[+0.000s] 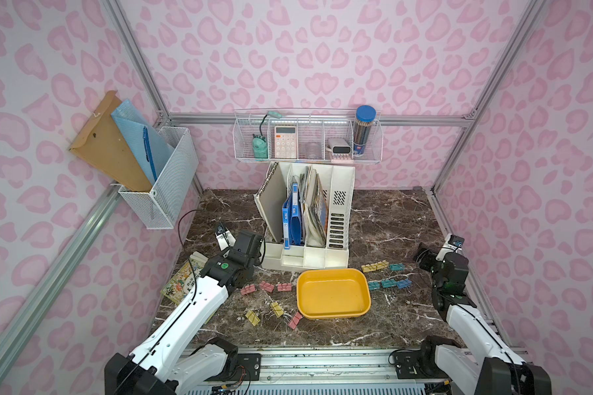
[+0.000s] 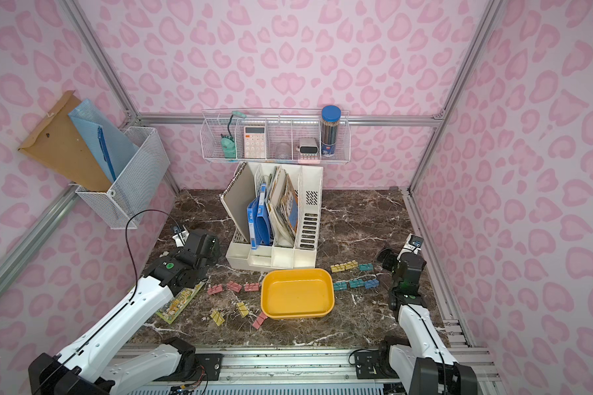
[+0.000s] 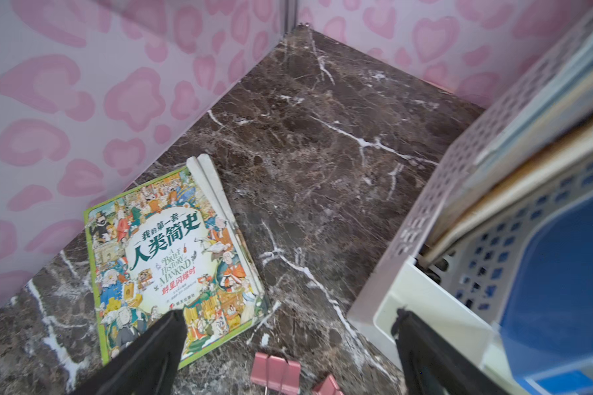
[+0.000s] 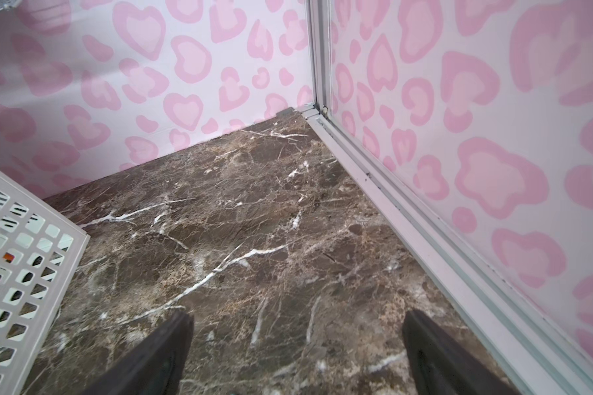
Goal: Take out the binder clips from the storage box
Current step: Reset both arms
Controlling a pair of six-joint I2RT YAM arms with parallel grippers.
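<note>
The yellow storage box (image 1: 332, 294) (image 2: 297, 294) sits near the table's front middle, and its inside is bare. Binder clips lie around it on the marble: pink ones (image 1: 266, 286) and yellow ones (image 1: 252, 317) to its left, yellow (image 1: 375, 266) and teal-blue ones (image 1: 388, 283) to its right. My left gripper (image 1: 252, 241) (image 3: 288, 314) hangs open above the table left of the organiser, with a pink clip (image 3: 275, 371) on the marble below it. My right gripper (image 1: 423, 254) (image 4: 297, 314) is open over bare marble near the right wall. Neither holds anything.
A tall cream file organiser (image 1: 305, 219) (image 4: 14, 273) stands just behind the box. An illustrated book (image 1: 182, 280) (image 3: 172, 253) lies flat by the left wall, partly under my left arm. Wire baskets (image 1: 307, 140) hang on the back and left walls.
</note>
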